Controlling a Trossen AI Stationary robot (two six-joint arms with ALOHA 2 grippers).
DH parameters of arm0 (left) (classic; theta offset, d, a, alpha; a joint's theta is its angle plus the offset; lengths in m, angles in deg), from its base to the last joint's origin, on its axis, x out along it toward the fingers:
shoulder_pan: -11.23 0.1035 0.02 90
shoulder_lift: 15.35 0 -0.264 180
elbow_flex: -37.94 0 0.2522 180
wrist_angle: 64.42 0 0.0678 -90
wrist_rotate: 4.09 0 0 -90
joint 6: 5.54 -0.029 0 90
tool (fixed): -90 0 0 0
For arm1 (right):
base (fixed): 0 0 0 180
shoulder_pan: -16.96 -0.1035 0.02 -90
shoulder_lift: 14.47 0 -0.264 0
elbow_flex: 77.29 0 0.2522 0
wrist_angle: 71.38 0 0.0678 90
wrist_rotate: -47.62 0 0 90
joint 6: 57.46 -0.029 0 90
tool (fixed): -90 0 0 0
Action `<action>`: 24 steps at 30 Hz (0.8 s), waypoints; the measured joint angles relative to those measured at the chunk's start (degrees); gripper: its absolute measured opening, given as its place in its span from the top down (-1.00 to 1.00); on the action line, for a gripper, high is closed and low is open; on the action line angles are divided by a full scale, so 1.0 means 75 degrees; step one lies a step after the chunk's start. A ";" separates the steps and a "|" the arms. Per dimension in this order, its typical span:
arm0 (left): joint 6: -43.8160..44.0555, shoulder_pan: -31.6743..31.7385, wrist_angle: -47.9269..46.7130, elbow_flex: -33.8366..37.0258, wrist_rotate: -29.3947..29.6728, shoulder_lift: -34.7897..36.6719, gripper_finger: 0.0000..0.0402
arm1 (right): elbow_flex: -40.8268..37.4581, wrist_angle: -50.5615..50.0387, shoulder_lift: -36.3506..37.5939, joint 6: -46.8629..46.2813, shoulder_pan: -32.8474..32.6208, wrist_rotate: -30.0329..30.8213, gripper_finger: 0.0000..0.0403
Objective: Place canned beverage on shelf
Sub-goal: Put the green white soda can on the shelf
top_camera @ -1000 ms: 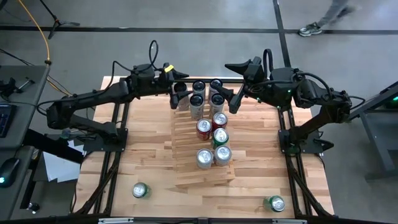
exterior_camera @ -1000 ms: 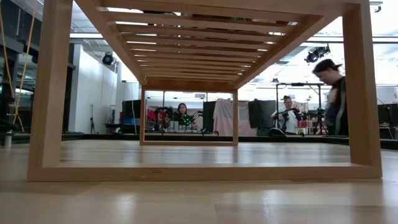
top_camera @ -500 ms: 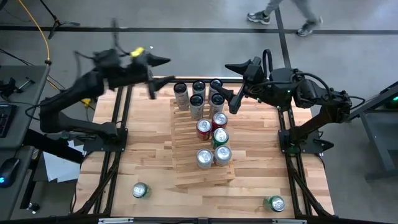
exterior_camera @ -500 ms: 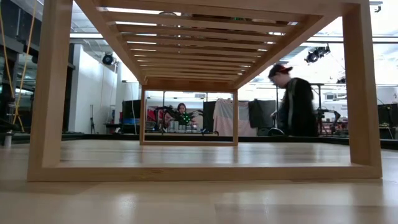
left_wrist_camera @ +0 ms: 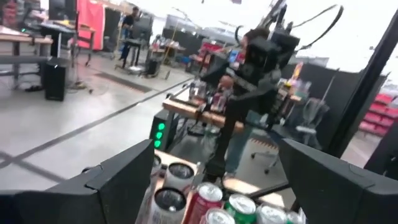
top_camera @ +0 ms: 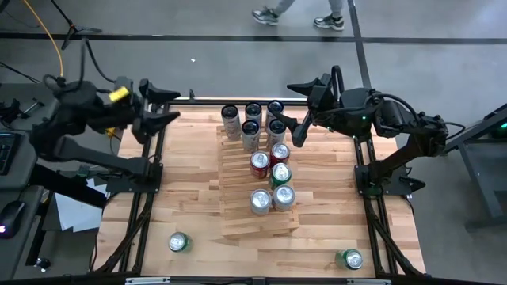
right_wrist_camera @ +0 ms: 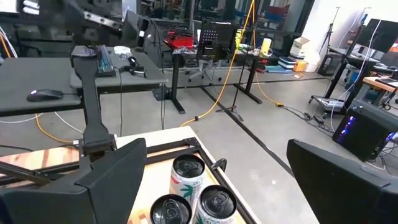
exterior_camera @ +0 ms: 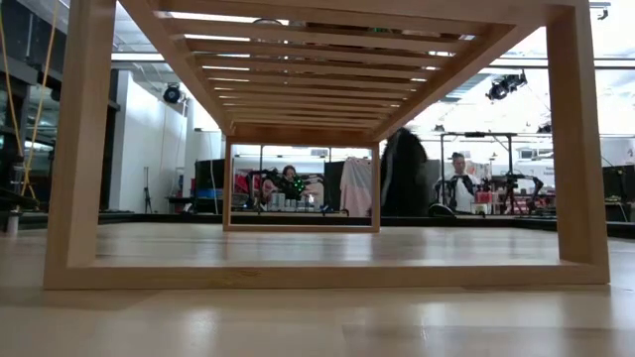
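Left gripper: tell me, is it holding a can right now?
No. In the high view the left gripper is open and empty at the table's left edge, away from the shelf.

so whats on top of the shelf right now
Ten upright cans stand on the shelf: five dark ones at the far end, then two red, one green and two silver. The slats under them are only partly hidden.

pale slatted shelf [exterior_camera: 327, 268] frames the view (from beneath); a dark-clothed person [exterior_camera: 402, 183] stands beyond
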 joint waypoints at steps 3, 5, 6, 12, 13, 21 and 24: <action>-0.0149 -0.0515 0.0015 0.0005 0.0525 -0.0217 -0.68 | 0.0000 -0.0002 -0.0001 0.0079 0.0000 0.0000 -0.86; -0.0258 -0.0763 0.0013 0.0002 0.0680 -0.0379 -0.68 | 0.0000 -0.0023 0.0004 0.0055 -0.0004 -0.0005 -0.86; -0.0310 -0.0857 0.0013 0.0005 0.0710 -0.0474 -0.68 | 0.0000 -0.0056 0.0018 -0.0019 -0.0024 -0.0030 -0.86; -0.0704 -0.1172 0.0019 0.0010 0.0717 -0.0806 -0.68 | 0.0000 -0.0421 0.0225 -0.0648 -0.0226 -0.0111 -0.86; -0.0734 -0.1205 0.0029 0.0010 0.0718 -0.0824 -0.68 | 0.0000 -0.0467 0.0256 -0.0730 -0.0272 -0.0110 -0.86; -0.0155 -0.1568 0.0089 0.0008 0.0445 -0.0832 -0.68 | 0.0000 -0.0858 0.0316 -0.1156 -0.0544 -0.0114 -0.86; 0.0418 -0.1972 0.0090 -0.0004 -0.0113 -0.0930 -0.68 | 0.0000 -0.0971 0.0303 -0.1153 -0.0574 -0.0116 -0.86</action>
